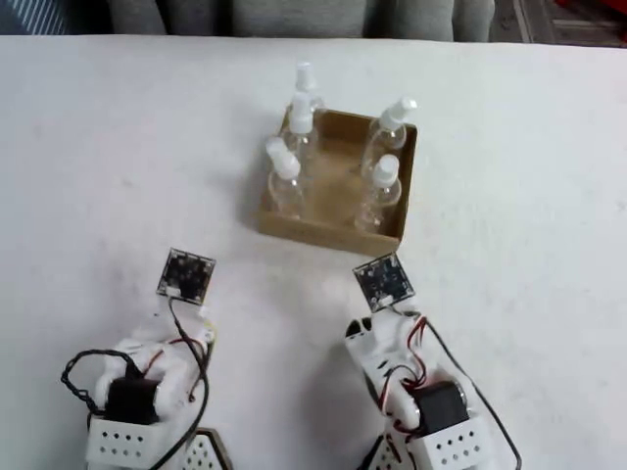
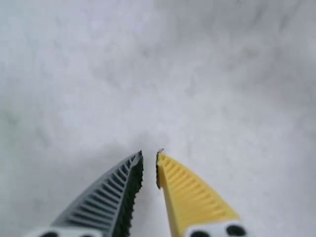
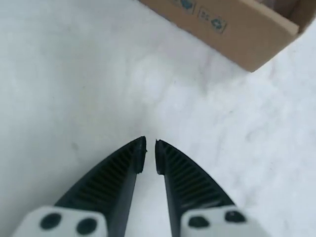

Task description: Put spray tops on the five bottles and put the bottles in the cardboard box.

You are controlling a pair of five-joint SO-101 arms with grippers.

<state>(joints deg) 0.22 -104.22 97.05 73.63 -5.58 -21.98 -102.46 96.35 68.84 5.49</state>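
Observation:
The cardboard box [image 1: 331,233] stands open at mid-table. Several clear bottles with white spray tops stand upright in it, among them one at the front left [image 1: 284,178], one at the front right [image 1: 380,188] and one at the back right [image 1: 388,125]. One more bottle [image 1: 306,82] rises at the box's back left corner; I cannot tell whether it is inside or just behind. My left gripper [image 2: 149,156], grey and yellow fingers, is shut on nothing over bare table. My right gripper [image 3: 150,143], black fingers, is shut and empty, a little short of the box's near wall [image 3: 232,24].
The left arm [image 1: 147,382] and the right arm [image 1: 416,387] are drawn back at the near table edge. White tabletop [image 1: 118,147] lies bare to both sides of the box. Grey seats line the far edge.

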